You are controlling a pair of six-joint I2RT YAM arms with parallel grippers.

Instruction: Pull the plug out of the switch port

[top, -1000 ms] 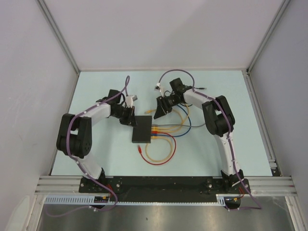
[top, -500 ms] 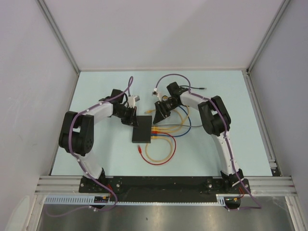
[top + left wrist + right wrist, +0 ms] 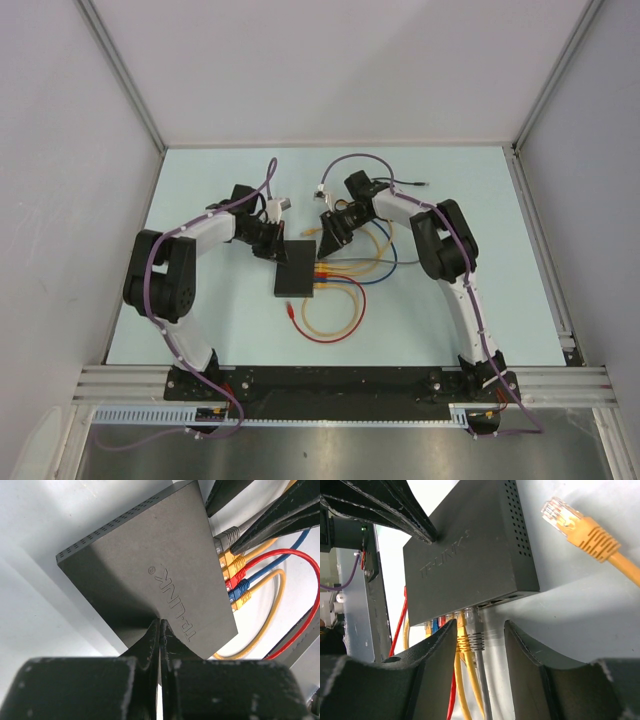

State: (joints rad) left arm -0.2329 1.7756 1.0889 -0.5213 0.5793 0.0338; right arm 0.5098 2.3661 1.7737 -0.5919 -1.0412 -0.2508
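At left, left gripper [image 3: 160, 625] with fingers closed together, tips seemingly set on top of the switch [image 3: 150, 565], mid-table between both arms; probably pinning a light box apt to slide. Further right, right gripper [image 3: 480, 624] partly open and closing, straddling the grey plug [image 3: 476, 632] at the port row. Best taken by the stiff plug body, not the limp cable [image 3: 483, 690].

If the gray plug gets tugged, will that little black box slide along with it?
Probably, if left alone: the switch looks thin and flat and lies loose on the smooth table, so it is likely light and slidy. The shut left tool seems to rest its tips on its top, which should pin it. It looks too flat to tip.
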